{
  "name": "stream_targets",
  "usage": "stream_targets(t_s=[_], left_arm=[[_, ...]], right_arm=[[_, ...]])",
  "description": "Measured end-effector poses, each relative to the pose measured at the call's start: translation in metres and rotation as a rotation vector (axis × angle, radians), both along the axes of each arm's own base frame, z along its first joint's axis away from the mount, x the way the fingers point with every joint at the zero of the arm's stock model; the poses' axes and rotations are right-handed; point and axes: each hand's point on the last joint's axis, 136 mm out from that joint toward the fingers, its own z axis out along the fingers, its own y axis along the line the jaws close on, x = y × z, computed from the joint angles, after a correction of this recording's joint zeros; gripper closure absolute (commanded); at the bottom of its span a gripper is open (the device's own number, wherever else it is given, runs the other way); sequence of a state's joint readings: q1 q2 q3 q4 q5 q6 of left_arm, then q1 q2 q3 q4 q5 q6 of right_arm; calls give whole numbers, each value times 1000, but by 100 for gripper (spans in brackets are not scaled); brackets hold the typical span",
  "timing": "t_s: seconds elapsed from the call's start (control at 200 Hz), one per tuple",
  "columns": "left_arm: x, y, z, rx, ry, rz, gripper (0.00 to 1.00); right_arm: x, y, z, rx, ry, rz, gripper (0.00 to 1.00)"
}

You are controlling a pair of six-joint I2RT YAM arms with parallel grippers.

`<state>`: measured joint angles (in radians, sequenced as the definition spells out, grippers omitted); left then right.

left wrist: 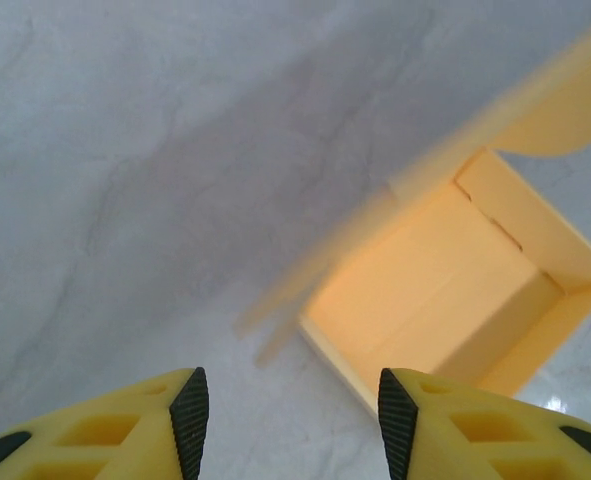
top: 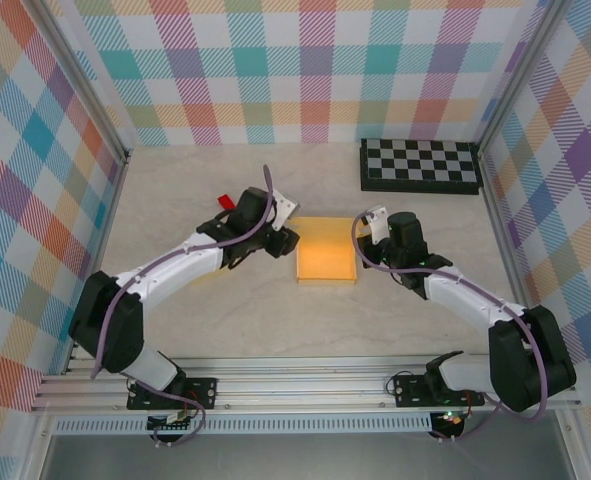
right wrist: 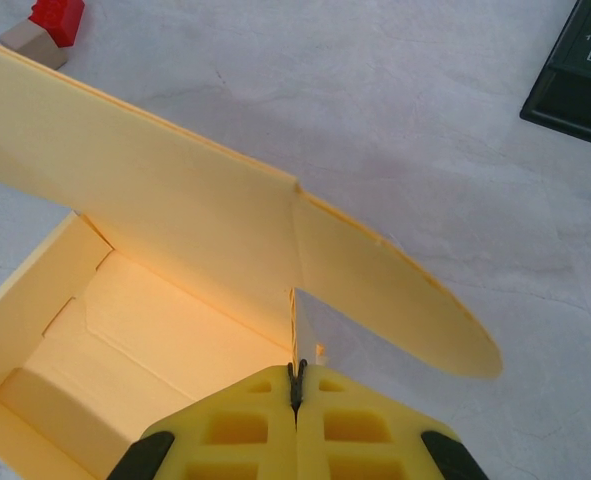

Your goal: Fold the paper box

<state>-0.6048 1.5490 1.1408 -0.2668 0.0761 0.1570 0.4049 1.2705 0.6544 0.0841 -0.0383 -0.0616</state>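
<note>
One open paper box (top: 325, 250) sits mid-desk (top: 275, 320), between my two arms. One checkerboard (top: 420, 165) lies far right, well apart. One red block (right wrist: 57, 16) with one tan piece (right wrist: 23, 40) touching it sits far-left of the box; it is cut off at the frame edge in the right wrist view and half behind my left arm from above. Left fingers (top: 281, 241) are spread, holding nothing, just beside the box's left wall. Right fingers (right wrist: 297, 385) are pressed together, pinching the box's thin right wall. One raised flap (right wrist: 175, 220) blocks the desk behind it.
</note>
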Motion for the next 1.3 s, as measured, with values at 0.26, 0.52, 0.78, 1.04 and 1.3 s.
stream_targets(t_s=[0.26, 0.52, 0.78, 1.04, 1.3], left_arm=[[18, -24, -1, -55, 38, -73, 56], [13, -27, -17, -58, 117, -68, 68], [12, -26, -26, -98, 198, 15, 88], [24, -23, -30, -150, 254, 224, 100], [18, -28, -29, -198, 274, 454, 100]], right_arm=[[-2, 2, 0, -5, 12, 15, 100], [-2, 0, 3, -15, 24, 8, 100], [-1, 2, 5, -22, 19, 5, 100], [-2, 13, 12, -13, -1, -19, 100], [-7, 14, 10, 58, 10, -144, 100]])
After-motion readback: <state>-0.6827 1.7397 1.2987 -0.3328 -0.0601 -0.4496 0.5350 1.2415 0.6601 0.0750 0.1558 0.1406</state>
